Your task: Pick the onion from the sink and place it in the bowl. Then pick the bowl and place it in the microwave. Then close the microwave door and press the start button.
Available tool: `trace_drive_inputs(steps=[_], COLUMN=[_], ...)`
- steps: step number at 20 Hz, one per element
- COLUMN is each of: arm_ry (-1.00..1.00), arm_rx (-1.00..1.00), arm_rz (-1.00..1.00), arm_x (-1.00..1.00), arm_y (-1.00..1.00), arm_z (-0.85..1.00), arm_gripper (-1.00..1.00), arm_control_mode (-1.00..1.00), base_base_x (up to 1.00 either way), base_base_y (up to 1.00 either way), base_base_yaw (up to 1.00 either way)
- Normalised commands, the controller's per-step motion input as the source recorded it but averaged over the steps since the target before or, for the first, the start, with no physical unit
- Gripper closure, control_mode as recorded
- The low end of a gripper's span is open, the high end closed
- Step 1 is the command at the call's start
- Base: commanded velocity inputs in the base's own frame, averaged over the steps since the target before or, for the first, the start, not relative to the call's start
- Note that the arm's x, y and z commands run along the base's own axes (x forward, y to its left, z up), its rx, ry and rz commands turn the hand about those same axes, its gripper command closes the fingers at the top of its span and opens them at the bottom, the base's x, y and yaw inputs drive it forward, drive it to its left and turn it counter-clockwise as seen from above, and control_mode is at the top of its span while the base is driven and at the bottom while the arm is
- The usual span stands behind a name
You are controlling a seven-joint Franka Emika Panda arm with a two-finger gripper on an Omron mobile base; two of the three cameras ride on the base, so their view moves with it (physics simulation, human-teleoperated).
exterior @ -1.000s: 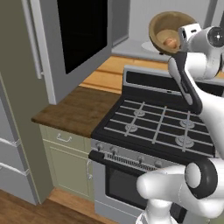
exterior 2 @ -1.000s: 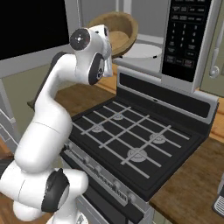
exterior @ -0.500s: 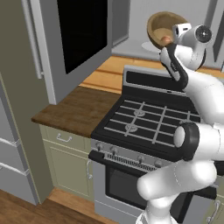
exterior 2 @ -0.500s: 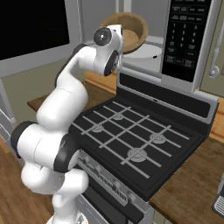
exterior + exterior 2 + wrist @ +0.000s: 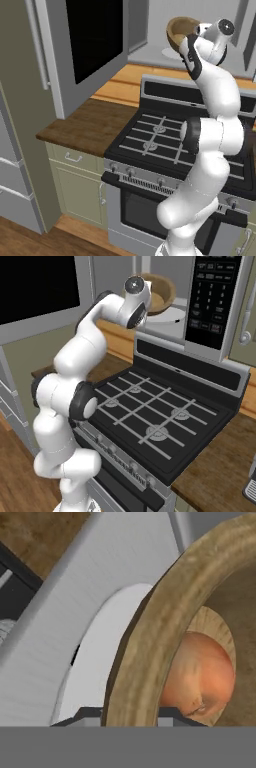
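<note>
While the arm reaches high over the stove (image 5: 175,145), the end effector (image 5: 131,714) is pinching the rim of the bowl (image 5: 165,632); in the hand view the wooden wall runs up between the two dark finger tips. The onion (image 5: 200,677) lies inside the bowl, resting against its tan bottom. From the left base view the bowl (image 5: 181,31) hangs tilted at the mouth of the microwave (image 5: 215,301), just above the round white turntable plate (image 5: 100,667), and the right base view shows the bowl (image 5: 159,293) partly behind the robot's wrist.

The step in hand looks to be the second one: the onion is already in the bowl, and the bowl is being carried into the microwave. It has not yet been set down, as far as the tilt suggests, though whether its lower edge already touches the plate cannot be told from these angles. The next move calls for levelling the bowl, lowering it onto the plate, letting go of the rim, and drawing the arm back clear of the opening. After that, the microwave door (image 5: 87,45), which stands swung wide open to the left over the wooden bench (image 5: 85,125), must be pushed shut and the start button pressed.

The dark control panel (image 5: 210,298) carries rows of small pale buttons and marks, but they are too blurred to read. No brand name or label is legible anywhere else.
</note>
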Motion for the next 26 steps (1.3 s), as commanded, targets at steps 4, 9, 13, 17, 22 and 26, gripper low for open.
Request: trace_drive_inputs(steps=[4,9,13,17,22,26], arm_ry=[-0.01,-0.26,-0.35,-0.30,-0.72,-0.55], arm_rx=[0.00,-0.04,-0.02,-0.03,0.00,0.00], arm_rz=[0.00,0.00,0.00,0.00,0.00,0.00], arm_x=[0.55,0.07,0.12,-0.11,-0.97,-1.00], arm_y=[-0.08,0.06,0.02,0.31,0.93,0.71], arm_z=[-0.27,-0.34,-0.17,-0.19,-0.45,0.05], arm_gripper=[1.00,-1.00,-1.00,-1.00,-1.00,-1.00], arm_control_mode=[-1.00,-1.00,-1.00,-1.00,-1.00,-1.00], base_base_x=[0.00,0.00,0.00,0.00,0.00,0.00], base_base_y=[0.00,0.00,0.00,0.00,0.00,0.00], base_base_yaw=[0.00,0.00,0.00,0.00,0.00,0.00])
